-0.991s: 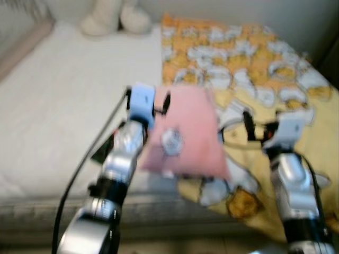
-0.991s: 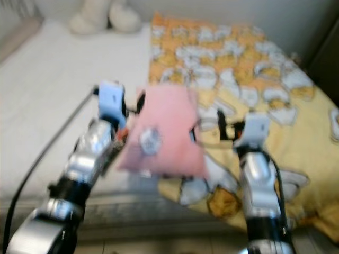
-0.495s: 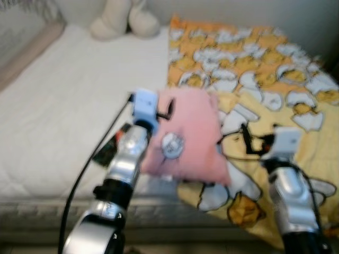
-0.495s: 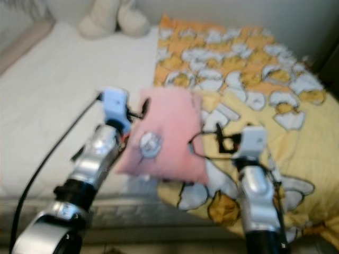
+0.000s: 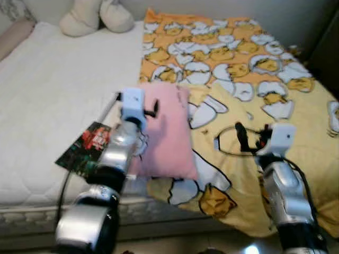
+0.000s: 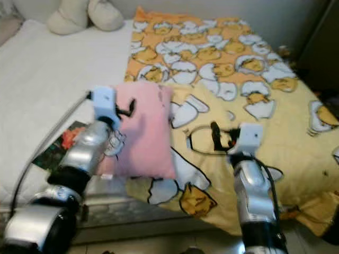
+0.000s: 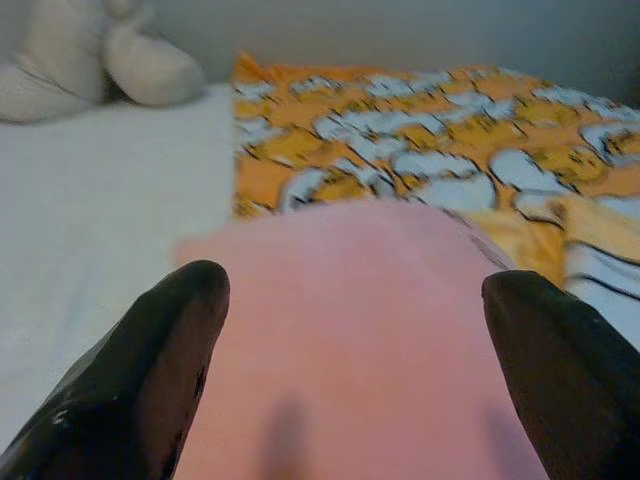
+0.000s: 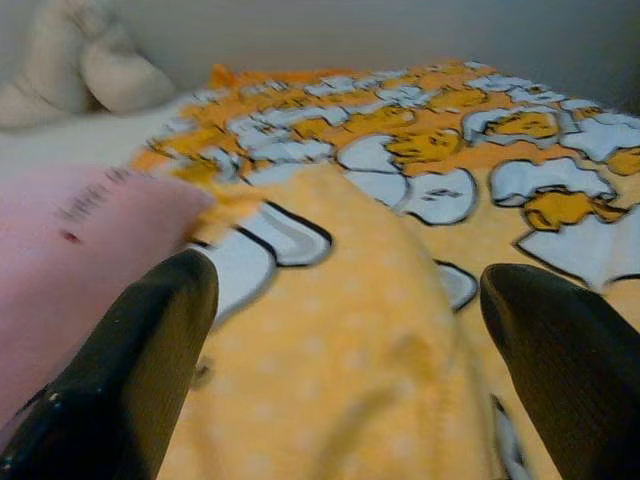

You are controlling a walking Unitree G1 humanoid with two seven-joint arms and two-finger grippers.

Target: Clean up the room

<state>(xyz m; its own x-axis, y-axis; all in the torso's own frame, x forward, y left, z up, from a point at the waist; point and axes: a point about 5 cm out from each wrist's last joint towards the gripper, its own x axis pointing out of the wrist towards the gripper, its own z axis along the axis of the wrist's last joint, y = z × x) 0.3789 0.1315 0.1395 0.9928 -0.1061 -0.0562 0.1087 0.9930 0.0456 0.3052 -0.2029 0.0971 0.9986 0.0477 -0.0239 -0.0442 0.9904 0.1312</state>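
A pink pillow [image 5: 167, 135] lies on the bed near its front edge, half on the white mattress [image 5: 47, 90] and half on the yellow egg-print blanket [image 5: 249, 79]. My left gripper [image 5: 152, 109] is open over the pillow's upper left part; in the left wrist view its fingers [image 7: 150, 370] stand wide apart with the pink pillow [image 7: 350, 300] below them. My right gripper [image 5: 241, 136] is open above the blanket, a little to the right of the pillow, holding nothing; its fingers [image 8: 130, 370] are spread over the yellow cloth.
A dark magazine with a red picture [image 5: 85, 148] lies on the mattress left of my left arm. A cream plush toy [image 5: 98, 15] sits at the head of the bed. The bed's front edge [image 5: 32, 219] runs below both arms.
The camera has shifted and the picture is sharper. The pillow, earlier between both grippers, now rests on the bed, and my right gripper stands apart from its right edge.
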